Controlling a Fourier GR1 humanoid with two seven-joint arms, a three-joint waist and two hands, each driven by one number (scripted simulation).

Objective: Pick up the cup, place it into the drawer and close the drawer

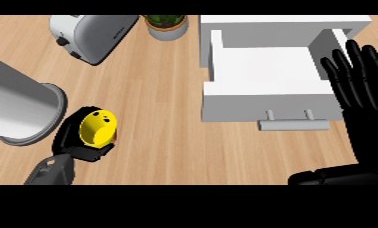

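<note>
Counter (170, 122), cup (97, 126) half-hidden by left hand (74, 144)

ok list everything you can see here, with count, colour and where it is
cup: one, yellow, lower left of the counter, held in the left hand
drawer: one, white, open, right of centre, grey handle toward the robot
toaster: one, silver, top left
potted plant: one, green in a grey pot, top centre
metal pot: one, grey, left edge, partly cut off
counter: one, light wood
left hand: one, black, curled round the cup
right hand: one, black, open, fingers up, right edge
</note>
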